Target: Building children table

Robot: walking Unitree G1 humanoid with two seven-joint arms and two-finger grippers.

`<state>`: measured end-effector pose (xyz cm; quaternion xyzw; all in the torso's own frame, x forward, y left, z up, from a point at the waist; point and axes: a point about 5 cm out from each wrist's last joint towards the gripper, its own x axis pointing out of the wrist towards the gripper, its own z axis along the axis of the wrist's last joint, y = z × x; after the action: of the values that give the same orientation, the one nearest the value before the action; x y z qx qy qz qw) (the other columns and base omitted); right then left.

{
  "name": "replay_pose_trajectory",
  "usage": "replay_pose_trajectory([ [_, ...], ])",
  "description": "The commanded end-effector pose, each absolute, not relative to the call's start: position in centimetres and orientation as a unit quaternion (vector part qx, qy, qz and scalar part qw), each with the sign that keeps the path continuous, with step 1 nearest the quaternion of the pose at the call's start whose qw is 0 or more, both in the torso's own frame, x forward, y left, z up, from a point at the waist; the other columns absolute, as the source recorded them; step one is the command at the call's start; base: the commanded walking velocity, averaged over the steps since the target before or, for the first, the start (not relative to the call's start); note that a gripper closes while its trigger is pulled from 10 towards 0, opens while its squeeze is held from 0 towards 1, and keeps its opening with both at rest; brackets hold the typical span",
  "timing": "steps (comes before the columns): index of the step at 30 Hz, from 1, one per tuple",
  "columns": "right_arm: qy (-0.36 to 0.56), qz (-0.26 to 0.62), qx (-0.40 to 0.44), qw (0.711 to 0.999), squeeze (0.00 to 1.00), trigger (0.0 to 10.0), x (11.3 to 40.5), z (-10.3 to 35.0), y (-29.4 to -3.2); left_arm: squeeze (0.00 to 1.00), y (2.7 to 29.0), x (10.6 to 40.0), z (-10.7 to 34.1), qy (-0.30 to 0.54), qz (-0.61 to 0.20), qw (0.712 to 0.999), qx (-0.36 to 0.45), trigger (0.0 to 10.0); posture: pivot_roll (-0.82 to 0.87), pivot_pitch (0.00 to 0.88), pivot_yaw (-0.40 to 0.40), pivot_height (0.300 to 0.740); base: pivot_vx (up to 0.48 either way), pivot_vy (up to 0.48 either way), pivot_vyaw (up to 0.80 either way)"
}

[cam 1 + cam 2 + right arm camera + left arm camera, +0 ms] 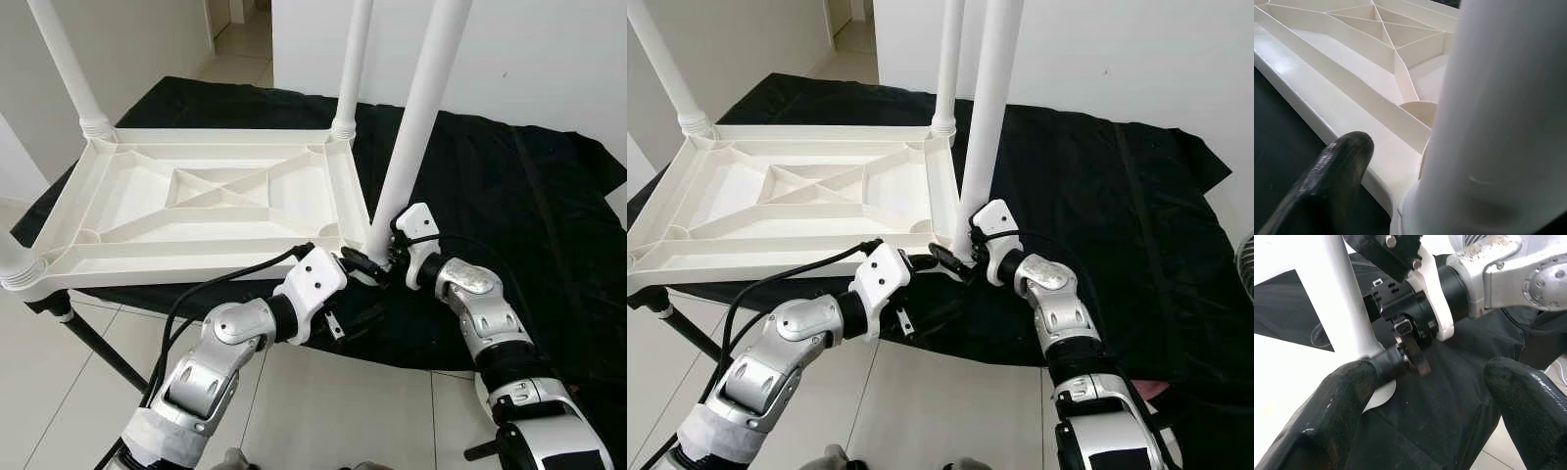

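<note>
Left gripper (1425, 411) fingers spread apart over black cloth (1449, 396); right gripper (1400, 357) clamps white leg (1349, 298) base.

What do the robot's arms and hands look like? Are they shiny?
Yes, both arms are shiny silver metal with rounded joints and black rings. Each wrist wears a white plastic shell. The left hand and right hand are black, each with two long fingers of dull, scuffed rubber. A black cable loops along the left arm.

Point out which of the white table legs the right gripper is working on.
The near-right leg, at the upturned tabletop's corner closest to the robot. The right gripper sits at its base; the other legs stand apart from both grippers.
</note>
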<state>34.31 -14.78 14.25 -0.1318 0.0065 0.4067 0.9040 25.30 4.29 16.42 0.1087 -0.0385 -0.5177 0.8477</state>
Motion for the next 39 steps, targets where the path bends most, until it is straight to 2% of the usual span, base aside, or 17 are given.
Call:
replay_pose_trajectory([
  [1, 0.015, 0.429, -0.133, 0.893, 0.00, 4.4, 34.4, 14.1, -14.5, 0.00, 4.5, 25.6, 16.6, -0.040, -0.494, 0.861, 0.114, 10.0, -0.04, 0.021, 0.000, 0.740, 0.000, 0.000, 0.00],
  [2, 0.017, 0.434, -0.135, 0.890, 0.00, 2.2, 34.5, 14.0, -14.5, 0.00, 4.5, 25.7, 16.6, -0.040, -0.493, 0.862, 0.114, 10.0, -0.04, 0.022, 0.000, 0.740, 0.000, 0.000, 0.00],
  [6, 0.017, 0.434, -0.135, 0.890, 0.00, 2.2, 34.5, 14.0, -14.5, 0.00, 4.5, 25.7, 16.6, -0.040, -0.493, 0.862, 0.114, 10.0, -0.04, 0.022, 0.000, 0.740, 0.000, 0.000, 0.00],
  [7, 0.024, 0.438, -0.133, 0.889, 0.00, 0.0, 34.6, 13.7, -14.6, 0.00, 4.6, 25.7, 16.6, -0.041, -0.492, 0.862, 0.114, 10.0, -0.04, 0.022, 0.000, 0.740, 0.000, 0.000, 0.00],
  [14, 0.032, 0.443, -0.115, 0.888, 0.00, 0.0, 34.5, 13.0, -14.9, 0.00, 4.8, 25.9, 16.8, -0.043, -0.487, 0.864, 0.117, 10.0, -0.04, 0.016, 0.002, 0.740, 0.000, 0.000, 0.00],
  [15, 0.029, 0.438, -0.111, 0.892, 0.00, 10.0, 34.6, 13.1, -14.9, 0.00, 4.8, 25.9, 16.8, -0.043, -0.487, 0.864, 0.117, 10.0, -0.04, 0.015, 0.004, 0.740, 0.000, 0.000, 0.00],
  [23, 0.014, 0.400, -0.088, 0.912, 0.00, 10.0, 34.9, 13.4, -15.1, 0.00, 4.7, 25.9, 16.7, -0.042, -0.488, 0.864, 0.116, 10.0, -0.05, 0.022, 0.000, 0.740, 0.000, 0.000, 0.00],
  [24, 0.013, 0.374, -0.091, 0.923, 0.00, 10.0, 35.0, 13.4, -15.2, 0.00, 4.6, 25.8, 16.7, -0.042, -0.488, 0.864, 0.115, 10.0, -0.05, 0.022, -0.003, 0.740, 0.000, 0.000, 0.00],
  [30, 0.000, 0.326, -0.084, 0.942, 0.00, 10.0, 34.9, 13.5, -15.0, 0.00, 4.6, 25.7, 16.6, -0.042, -0.488, 0.864, 0.114, 10.0, -0.05, 0.015, -0.006, 0.740, 0.000, 0.000, 0.00],
  [35, -0.010, 0.308, -0.075, 0.948, 0.00, 10.0, 34.7, 13.7, -14.7, 0.00, 4.5, 25.7, 16.6, -0.042, -0.489, 0.864, 0.114, 10.0, -0.06, 0.015, -0.005, 0.740, 0.000, 0.000, 0.00],
  [36, -0.021, 0.253, -0.053, 0.966, 0.00, 10.0, 34.3, 13.8, -14.1, 0.00, 4.5, 25.8, 16.6, -0.043, -0.489, 0.864, 0.115, 10.0, -0.06, 0.014, -0.004, 0.740, 0.000, 0.000, 0.00],
  [39, -0.029, 0.222, -0.048, 0.973, 0.00, 10.0, 33.9, 13.8, -13.6, 0.00, 4.5, 25.8, 16.6, -0.043, -0.490, 0.863, 0.115, 10.0, -0.06, 0.012, -0.004, 0.740, 0.000, 0.000, 0.00],
])
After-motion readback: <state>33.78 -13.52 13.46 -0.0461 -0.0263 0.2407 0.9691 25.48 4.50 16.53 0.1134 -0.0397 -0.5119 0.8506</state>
